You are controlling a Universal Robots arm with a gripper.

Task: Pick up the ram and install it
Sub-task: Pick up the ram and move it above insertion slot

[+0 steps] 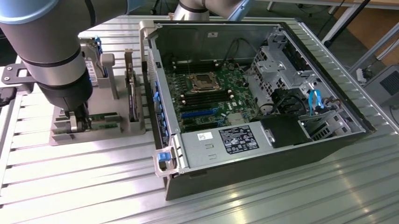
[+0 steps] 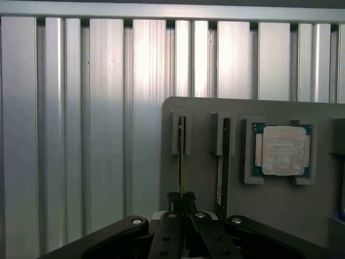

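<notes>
"Where's the ram (image 1: pixel 103 120)?"

"On edge in the grey holder (image 1: pixel 62 136) on the table (image 1: pixel 74 182), directly beneath the tool (image 1: pixel 81 123). Its long axis runs along the slot."

"And the tool?"

"Pinched together on the ram's upper edge."

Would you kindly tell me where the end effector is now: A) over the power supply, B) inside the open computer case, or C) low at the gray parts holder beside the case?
C: the end effector sits low at the gray parts holder, at the ram, outside the computer case.
</notes>
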